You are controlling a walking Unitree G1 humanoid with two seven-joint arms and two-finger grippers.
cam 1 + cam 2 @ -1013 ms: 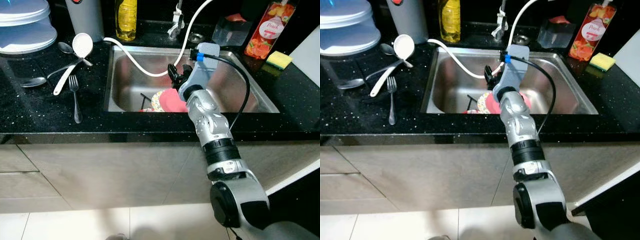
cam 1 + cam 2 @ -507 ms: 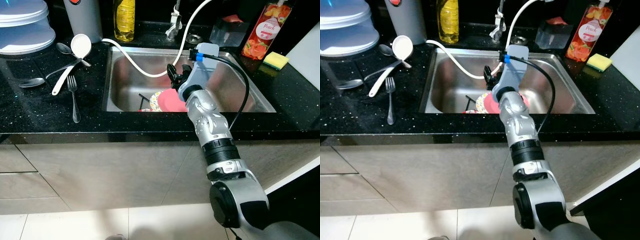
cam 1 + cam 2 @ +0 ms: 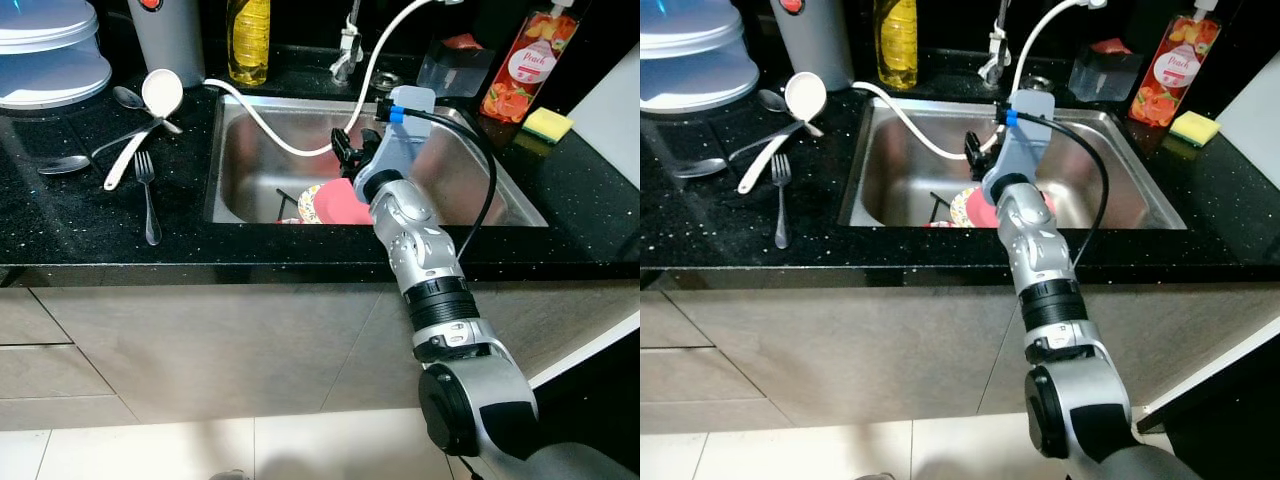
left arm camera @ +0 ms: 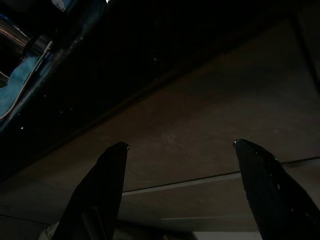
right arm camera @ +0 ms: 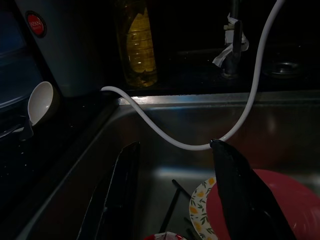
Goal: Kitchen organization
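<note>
our right gripper [image 5: 172, 192], jaws wide, hangs over the sink [image 3: 260, 130]; the red plate [image 5: 280, 210] lies just below-ahead.

The robot's forearm covers much of the pink plate [image 3: 340, 205] in the sink [image 3: 250, 150], and the stacked containers [image 3: 50, 50] at ten o'clock run off the edge.
</note>
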